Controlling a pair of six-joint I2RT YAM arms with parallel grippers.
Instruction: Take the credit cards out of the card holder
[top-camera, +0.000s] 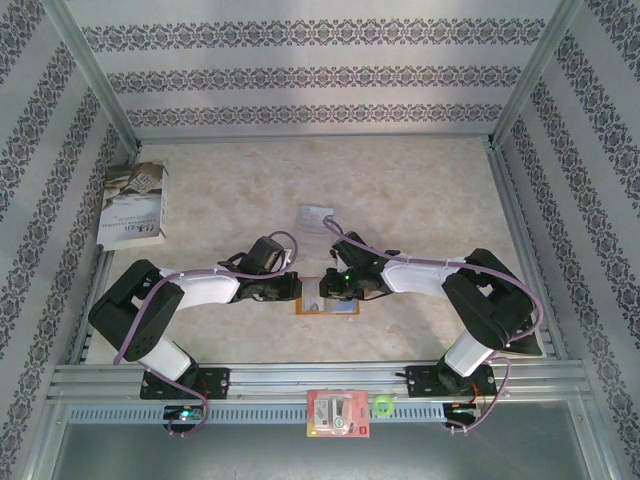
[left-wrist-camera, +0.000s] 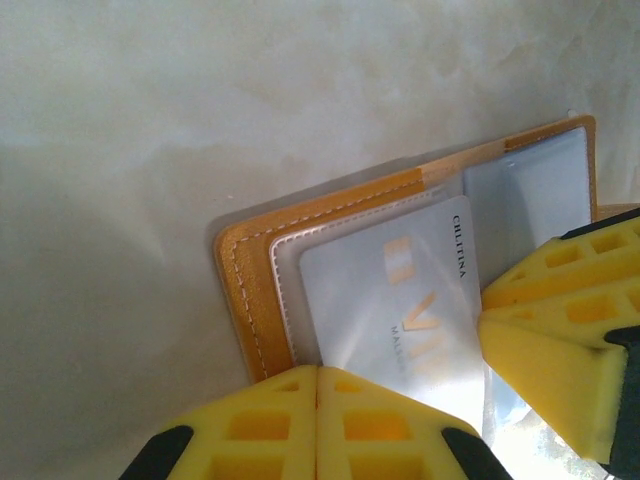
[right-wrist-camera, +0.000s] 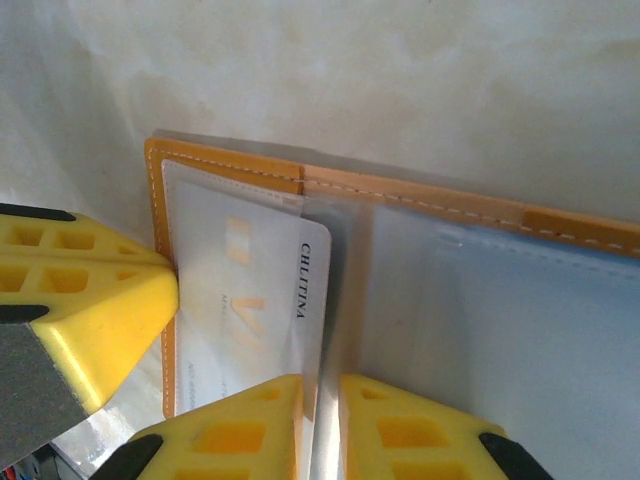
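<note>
The orange-tan card holder (top-camera: 328, 308) lies open on the table between both grippers. Its leather rim (left-wrist-camera: 245, 290) frames pale blue-grey pockets (right-wrist-camera: 520, 330). A pale credit card (left-wrist-camera: 400, 300) with dark lettering sticks partway out of one pocket. My left gripper (left-wrist-camera: 318, 385) is shut, its yellow tips together at the holder's edge by the card's end; I cannot tell whether anything is pinched. My right gripper (right-wrist-camera: 322, 400) has its jaws nearly together on the credit card's (right-wrist-camera: 255, 290) lettered long edge. The left gripper's finger (right-wrist-camera: 90, 300) touches the holder's outer edge.
A book (top-camera: 135, 205) lies at the far left of the table. A small clear plastic tray (top-camera: 318, 216) sits just beyond the grippers. A red-and-white packet (top-camera: 338, 415) and a green ring (top-camera: 383, 405) rest on the front rail. Metal frame rails edge the table.
</note>
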